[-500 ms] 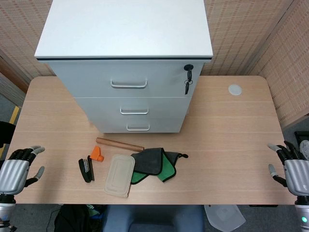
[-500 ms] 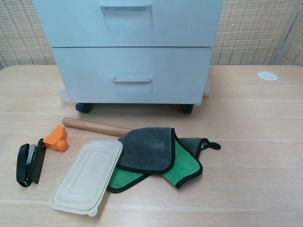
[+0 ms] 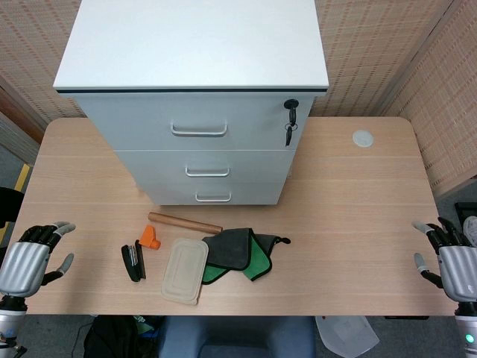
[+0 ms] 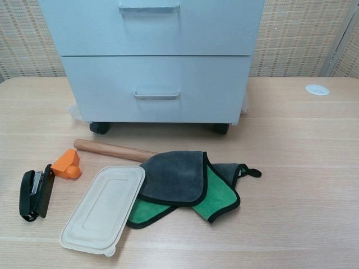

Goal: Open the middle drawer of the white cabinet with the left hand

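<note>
Head view only: left hand (image 3: pixel 24 267) and right hand (image 3: pixel 456 262) at worktop (image 3: pixel 358 224) edges, fingers (image 3: pixel 49 232) seemingly spread, holding nothing. White three-drawer cabinet (image 3: pixel 195 104) far ahead, middle drawer (image 3: pixel 207 172) closed. Woven wall behind.

Both views are evenly and brightly lit from above, and soft, short shadows are cast under the white cabinet (image 4: pixel 157 61) and beside the small things on the worktop (image 3: pixel 350 216). A pale sheen is seen on the cabinet's top in the upper part of the head view, without harsh glare. Focus is sharp throughout; slight bending of straight lines is noticed toward the head view's edges.
</note>
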`<action>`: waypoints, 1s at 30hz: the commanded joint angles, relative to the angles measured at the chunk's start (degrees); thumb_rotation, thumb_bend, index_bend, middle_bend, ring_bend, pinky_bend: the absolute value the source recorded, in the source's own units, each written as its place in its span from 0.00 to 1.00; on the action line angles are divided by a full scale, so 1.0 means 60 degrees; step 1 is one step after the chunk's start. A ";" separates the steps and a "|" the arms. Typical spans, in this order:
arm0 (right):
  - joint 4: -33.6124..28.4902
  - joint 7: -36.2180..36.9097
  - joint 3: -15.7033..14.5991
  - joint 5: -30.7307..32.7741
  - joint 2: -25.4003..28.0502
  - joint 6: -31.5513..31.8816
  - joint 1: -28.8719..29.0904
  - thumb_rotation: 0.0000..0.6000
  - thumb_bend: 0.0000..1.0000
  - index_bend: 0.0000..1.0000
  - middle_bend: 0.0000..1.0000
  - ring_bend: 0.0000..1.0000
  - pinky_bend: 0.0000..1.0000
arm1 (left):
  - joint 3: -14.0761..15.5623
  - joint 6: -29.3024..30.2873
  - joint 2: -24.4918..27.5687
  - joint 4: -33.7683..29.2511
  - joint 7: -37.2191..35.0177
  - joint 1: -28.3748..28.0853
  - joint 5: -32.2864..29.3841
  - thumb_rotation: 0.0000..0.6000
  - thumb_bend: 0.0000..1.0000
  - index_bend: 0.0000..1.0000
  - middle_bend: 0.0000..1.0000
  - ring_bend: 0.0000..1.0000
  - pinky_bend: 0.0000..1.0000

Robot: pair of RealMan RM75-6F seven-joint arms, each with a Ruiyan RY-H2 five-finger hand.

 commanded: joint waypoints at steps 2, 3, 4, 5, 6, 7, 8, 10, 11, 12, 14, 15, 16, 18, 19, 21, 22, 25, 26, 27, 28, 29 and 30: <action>-0.0028 -0.0027 0.0014 -0.0006 0.0024 -0.0005 0.0011 1.00 0.34 0.23 0.27 0.23 0.29 | -0.0066 -0.0041 0.0096 -0.0015 -0.0402 -0.0192 0.0184 1.00 0.33 0.26 0.37 0.38 0.41; -0.0041 -0.0041 0.0020 -0.0002 0.0033 -0.0011 0.0016 1.00 0.34 0.23 0.27 0.23 0.28 | -0.0092 -0.0072 0.0129 -0.0029 -0.0480 -0.0255 0.0223 1.00 0.33 0.26 0.41 0.42 0.47; -0.0060 -0.0064 0.0031 0.0002 0.0044 -0.0021 0.0027 1.00 0.34 0.23 0.27 0.23 0.28 | -0.0143 -0.0129 0.0168 -0.0071 -0.0596 -0.0349 0.0245 1.00 0.33 0.26 0.45 0.46 0.53; -0.0075 -0.0083 0.0036 0.0001 0.0052 -0.0031 0.0036 1.00 0.34 0.23 0.27 0.23 0.28 | -0.0185 -0.0190 0.0196 -0.0136 -0.0713 -0.0428 0.0246 1.00 0.33 0.27 0.51 0.52 0.61; -0.0095 -0.0106 0.0043 0.0000 0.0058 -0.0045 0.0049 1.00 0.34 0.24 0.27 0.23 0.28 | -0.0222 -0.0265 0.0228 -0.0209 -0.0846 -0.0514 0.0255 1.00 0.33 0.27 0.59 0.59 0.68; -0.0122 -0.0139 0.0049 -0.0002 0.0066 -0.0067 0.0067 1.00 0.34 0.24 0.27 0.23 0.28 | -0.0265 -0.0374 0.0277 -0.0285 -0.1028 -0.0643 0.0296 1.00 0.33 0.28 0.65 0.65 0.75; -0.0141 -0.0161 0.0052 -0.0003 0.0070 -0.0089 0.0082 1.00 0.34 0.24 0.27 0.23 0.28 | -0.0294 -0.0461 0.0310 -0.0329 -0.1139 -0.0740 0.0323 1.00 0.34 0.28 0.68 0.67 0.77; -0.0184 -0.0202 0.0053 0.0000 0.0082 -0.0136 0.0109 1.00 0.34 0.24 0.27 0.23 0.28 | -0.0342 -0.0662 0.0391 -0.0455 -0.1322 -0.0930 0.0355 1.00 0.39 0.28 0.74 0.73 0.83; -0.0212 -0.0227 0.0055 0.0002 0.0088 -0.0158 0.0122 1.00 0.34 0.24 0.27 0.23 0.28 | -0.0379 -0.0789 0.0436 -0.0562 -0.1456 -0.1054 0.0363 1.00 0.42 0.28 0.76 0.75 0.84; -0.0231 -0.0245 0.0058 0.0006 0.0090 -0.0175 0.0133 1.00 0.34 0.24 0.27 0.23 0.28 | -0.0413 -0.0873 0.0463 -0.0635 -0.1564 -0.1148 0.0372 1.00 0.45 0.28 0.79 0.77 0.85; -0.0263 -0.0291 0.0067 0.0030 0.0097 -0.0226 0.0160 1.00 0.34 0.24 0.27 0.23 0.29 | -0.0490 -0.1085 0.0528 -0.0767 -0.1698 -0.1371 0.0388 1.00 0.51 0.28 0.83 0.82 0.89; -0.0274 -0.0309 0.0072 0.0039 0.0099 -0.0244 0.0172 1.00 0.34 0.24 0.27 0.23 0.29 | -0.0526 -0.1169 0.0553 -0.0820 -0.1703 -0.1466 0.0399 1.00 0.55 0.28 0.85 0.85 0.91; -0.0285 -0.0332 0.0081 0.0054 0.0102 -0.0277 0.0193 1.00 0.34 0.24 0.27 0.23 0.29 | -0.0580 -0.1273 0.0581 -0.0889 -0.1666 -0.1594 0.0416 1.00 0.58 0.28 0.87 0.87 0.93; -0.0306 -0.0367 0.0093 0.0080 0.0103 -0.0326 0.0221 1.00 0.34 0.24 0.27 0.23 0.28 | -0.0659 -0.1415 0.0609 -0.1005 -0.1611 -0.1780 0.0445 1.00 0.62 0.28 0.89 0.89 0.95; -0.0320 -0.0388 0.0099 0.0096 0.0103 -0.0356 0.0238 1.00 0.34 0.23 0.27 0.23 0.28 | -0.0718 -0.1496 0.0618 -0.1092 -0.1585 -0.1900 0.0455 1.00 0.65 0.27 0.90 0.89 0.96; -0.0333 -0.0420 0.0105 0.0116 0.0092 -0.0396 0.0263 1.00 0.34 0.24 0.27 0.23 0.28 | -0.0807 -0.1621 0.0618 -0.1213 -0.1540 -0.2083 0.0463 1.00 0.68 0.27 0.91 0.91 0.97; -0.0334 -0.0429 0.0108 0.0125 0.0083 -0.0416 0.0274 1.00 0.34 0.24 0.27 0.23 0.28 | -0.0848 -0.1685 0.0609 -0.1273 -0.1519 -0.2177 0.0473 1.00 0.68 0.26 0.92 0.91 0.98; -0.0316 -0.0467 0.0118 0.0178 0.0045 -0.0504 0.0320 1.00 0.34 0.24 0.27 0.23 0.28 | -0.0976 -0.1976 0.0561 -0.1483 -0.1459 -0.2530 0.0482 1.00 0.68 0.26 0.93 0.93 0.99; -0.0310 -0.0475 0.0121 0.0192 0.0038 -0.0529 0.0333 1.00 0.34 0.24 0.27 0.23 0.28 | -0.1017 -0.2059 0.0541 -0.1536 -0.1447 -0.2626 0.0458 1.00 0.68 0.25 0.93 0.93 0.99; -0.0304 -0.0481 0.0125 0.0204 0.0030 -0.0550 0.0345 1.00 0.34 0.24 0.27 0.23 0.28 | -0.1065 -0.2146 0.0517 -0.1589 -0.1432 -0.2721 0.0410 1.00 0.68 0.25 0.93 0.93 0.99; -0.0301 -0.0486 0.0129 0.0219 0.0023 -0.0573 0.0359 1.00 0.34 0.24 0.27 0.23 0.28 | -0.1140 -0.2243 0.0476 -0.1659 -0.1400 -0.2836 0.0319 1.00 0.68 0.25 0.93 0.93 0.99; -0.0302 -0.0483 0.0134 0.0228 0.0018 -0.0589 0.0370 1.00 0.34 0.24 0.27 0.23 0.28 | -0.1206 -0.2304 0.0430 -0.1707 -0.1379 -0.2925 0.0245 1.00 0.68 0.24 0.93 0.93 0.99; -0.0305 -0.0475 0.0140 0.0235 0.0014 -0.0600 0.0380 1.00 0.34 0.23 0.27 0.23 0.29 | -0.1275 -0.2359 0.0373 -0.1750 -0.1366 -0.3009 0.0157 1.00 0.68 0.24 0.93 0.93 0.99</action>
